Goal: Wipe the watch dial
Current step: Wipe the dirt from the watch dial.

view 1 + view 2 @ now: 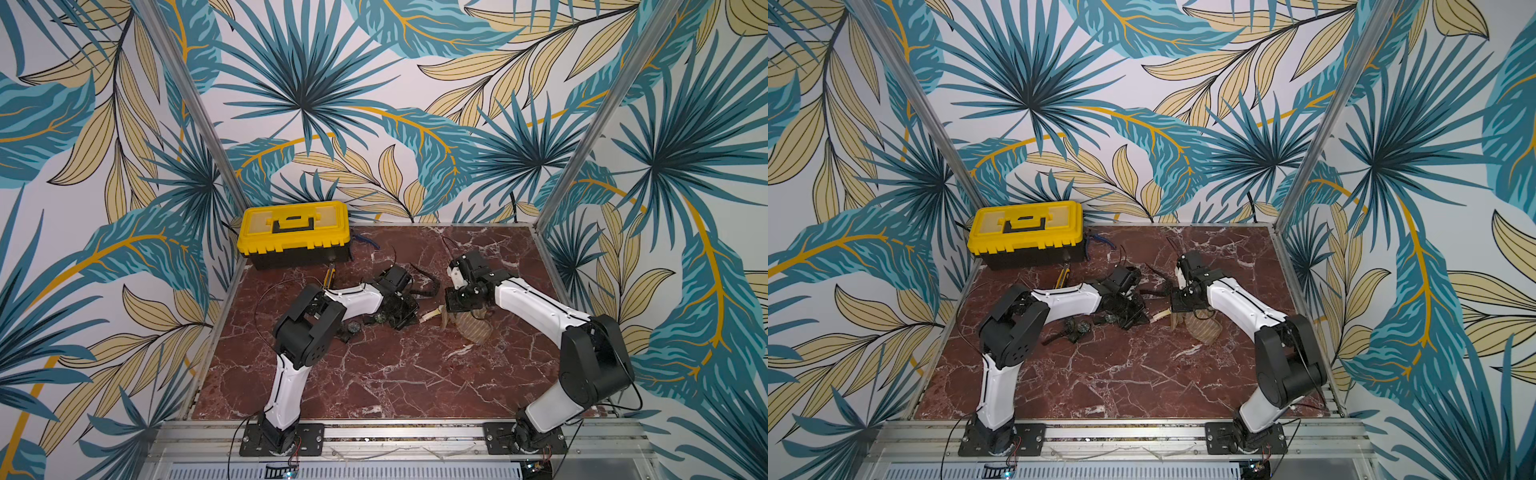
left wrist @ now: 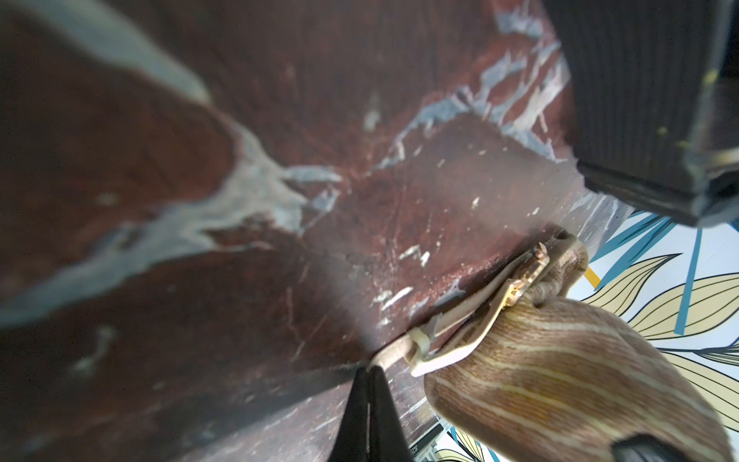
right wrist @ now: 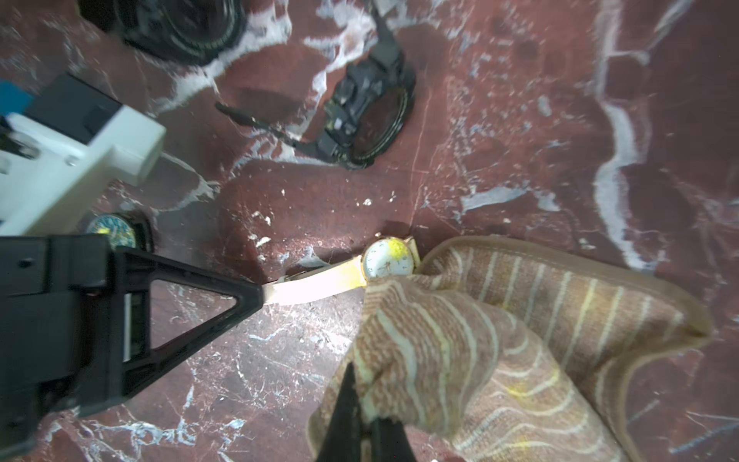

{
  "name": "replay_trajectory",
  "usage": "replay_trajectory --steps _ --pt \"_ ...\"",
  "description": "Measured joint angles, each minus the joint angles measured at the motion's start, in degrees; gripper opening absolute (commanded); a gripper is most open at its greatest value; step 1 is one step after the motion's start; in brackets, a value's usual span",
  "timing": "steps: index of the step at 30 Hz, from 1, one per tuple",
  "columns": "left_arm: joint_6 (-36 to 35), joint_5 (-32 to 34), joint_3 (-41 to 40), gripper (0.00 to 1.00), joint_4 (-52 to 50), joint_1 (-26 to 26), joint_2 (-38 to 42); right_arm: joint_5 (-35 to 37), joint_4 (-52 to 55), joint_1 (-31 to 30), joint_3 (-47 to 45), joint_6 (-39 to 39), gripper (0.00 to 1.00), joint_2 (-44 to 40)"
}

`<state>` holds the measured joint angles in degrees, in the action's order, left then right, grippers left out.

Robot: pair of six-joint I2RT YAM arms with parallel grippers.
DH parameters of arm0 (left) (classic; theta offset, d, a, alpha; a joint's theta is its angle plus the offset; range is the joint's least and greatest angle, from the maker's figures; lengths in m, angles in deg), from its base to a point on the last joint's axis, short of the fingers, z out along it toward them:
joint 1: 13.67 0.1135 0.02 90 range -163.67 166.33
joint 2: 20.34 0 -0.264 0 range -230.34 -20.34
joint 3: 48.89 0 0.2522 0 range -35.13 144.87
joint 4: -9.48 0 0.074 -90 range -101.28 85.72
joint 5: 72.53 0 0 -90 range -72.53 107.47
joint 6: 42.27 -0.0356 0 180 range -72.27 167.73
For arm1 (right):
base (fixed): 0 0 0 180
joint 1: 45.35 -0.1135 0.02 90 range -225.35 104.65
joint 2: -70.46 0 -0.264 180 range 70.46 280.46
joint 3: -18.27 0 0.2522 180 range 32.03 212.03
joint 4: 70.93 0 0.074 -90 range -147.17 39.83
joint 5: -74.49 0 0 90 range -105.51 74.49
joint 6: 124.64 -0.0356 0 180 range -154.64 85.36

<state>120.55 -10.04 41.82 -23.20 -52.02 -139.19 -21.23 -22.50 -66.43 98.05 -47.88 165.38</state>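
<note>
My left pincer clamps the watch strap at its end. My right pincer grips the striped cloth, which touches the dial.

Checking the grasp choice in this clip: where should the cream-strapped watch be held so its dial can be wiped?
Pinch the free end of its cream strap, coming in along the strap from the side away from the dial. The strap lies stretched out from the dial, so a grip there leaves it bare for the cloth on the opposite side.
</note>
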Motion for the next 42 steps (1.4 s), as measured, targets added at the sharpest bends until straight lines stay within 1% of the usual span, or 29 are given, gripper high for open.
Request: replay_trajectory --steps 5,15,22,26,28,29,30,31,32,33,34,36,37,42 --pt "-0.11 -0.46 -0.09 0.0 0.0 -0.02 0.0 0.11 -0.26 -1.53 0.07 -0.07 0.03 3.15" --pt "-0.2 -1.33 -1.14 0.0 0.48 0.02 0.37 0.42 -2.89 -1.7 0.17 -1.88 0.02 9.57" --pt "-0.17 -1.9 -2.62 0.0 1.01 0.04 1.18 2.73 -3.13 -1.57 0.17 -3.91 0.01 9.75" --pt "-0.22 -2.27 -3.76 0.0 0.94 0.26 1.95 3.72 -3.17 0.44 0.15 -4.33 0.02 9.73" --pt "-0.35 -2.43 -3.87 0.0 0.94 0.31 2.01 4.04 -3.13 1.38 0.15 -4.09 0.03 9.6" --pt "-0.37 -2.43 -3.96 0.0 0.94 0.31 2.08 4.04 -3.15 1.75 0.0 -3.82 0.06 9.29" --pt "-0.39 -2.47 -4.07 0.0 0.85 0.31 2.19 4.0 -3.23 2.01 -0.35 -3.45 0.12 8.72" --pt "-0.42 -2.51 -4.15 0.0 0.76 0.31 2.27 3.98 -3.21 2.1 -0.81 -3.1 0.23 7.98" --pt "-0.46 -2.54 -4.22 0.0 0.61 0.31 2.36 3.78 -3.06 2.12 -1.25 -2.69 0.39 7.02" --pt "-0.48 -2.56 -4.24 0.0 0.55 0.31 2.38 3.69 -2.97 2.08 -1.57 -2.34 0.48 6.03" --pt "-0.52 -2.58 -4.26 0.0 0.5 0.31 2.38 3.63 -2.8 2.08 -1.68 -2.25 0.53 5.25" --pt "-0.59 -2.6 -4.31 0.0 0.46 0.31 2.47 4.04 -2.45 1.97 -1.77 -1.62 0.6 3.39" --pt "-0.61 -2.58 -4.33 0.0 0.39 0.31 2.51 4.31 -2.25 1.97 -1.77 -1.42 0.62 2.69" --pt "-1.05 -2.6 -4.33 0.0 0.15 0.31 2.6 5.51 -1.46 1.97 -1.84 -1.09 0.66 1.84"
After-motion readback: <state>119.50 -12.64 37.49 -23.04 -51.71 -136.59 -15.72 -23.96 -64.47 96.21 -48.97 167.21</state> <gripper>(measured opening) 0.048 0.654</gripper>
